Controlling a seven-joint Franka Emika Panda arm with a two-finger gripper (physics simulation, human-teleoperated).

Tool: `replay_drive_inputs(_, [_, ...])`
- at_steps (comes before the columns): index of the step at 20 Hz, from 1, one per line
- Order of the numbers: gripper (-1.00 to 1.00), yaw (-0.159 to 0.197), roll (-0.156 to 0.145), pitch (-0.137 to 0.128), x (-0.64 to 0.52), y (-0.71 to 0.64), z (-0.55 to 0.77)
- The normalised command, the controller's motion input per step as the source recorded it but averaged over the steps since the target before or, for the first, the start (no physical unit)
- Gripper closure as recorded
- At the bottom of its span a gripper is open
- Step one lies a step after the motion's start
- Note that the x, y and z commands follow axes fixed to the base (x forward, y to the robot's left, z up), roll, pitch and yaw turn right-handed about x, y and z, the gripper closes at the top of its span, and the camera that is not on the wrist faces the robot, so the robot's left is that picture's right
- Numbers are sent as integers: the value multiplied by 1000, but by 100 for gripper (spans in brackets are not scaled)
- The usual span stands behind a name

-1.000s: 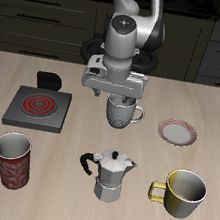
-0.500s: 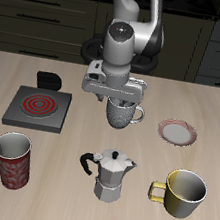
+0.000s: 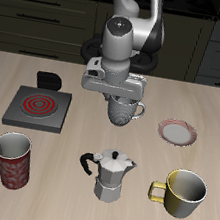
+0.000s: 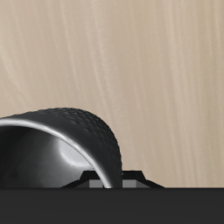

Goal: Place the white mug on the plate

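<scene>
The white mug (image 3: 124, 111) is greyish-white and speckled, its small handle pointing toward the plate. My gripper (image 3: 113, 94) is shut on the mug's rim and holds it upright a little above the table, behind the moka pot. The plate (image 3: 177, 131) is small and round with a pinkish-red rim; it lies on the table beside the mug, apart from it. In the wrist view the mug's rim and dark inside (image 4: 66, 140) fill the space close to the fingers (image 4: 87, 179), with bare wood behind. The plate is out of the wrist view.
A silver moka pot (image 3: 112, 175) stands near the front edge. A yellow mug (image 3: 183, 194) and a red patterned mug (image 3: 9, 158) stand at the front corners. A grey stove burner with a red coil (image 3: 36, 107) and a small black box (image 3: 50, 79) sit farther back.
My gripper has risen slightly with the white mug in it, so the mug's base now stands a little off the table. Nothing else has moved.
</scene>
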Motion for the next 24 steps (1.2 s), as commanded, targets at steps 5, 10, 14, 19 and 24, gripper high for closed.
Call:
replay_drive_inputs(5, [100, -18, 17, -41, 43, 139, 280])
replay_drive_inputs(10, [100, 6, 45, -74, -118, 393, 397])
replay_drive_inputs(14, [100, -3, 52, -60, -97, 381, 400])
replay_drive_inputs(19, [100, 4, 45, -59, -33, 399, 322])
replay_drive_inputs(24, [100, 13, 20, -38, 100, 384, 72])
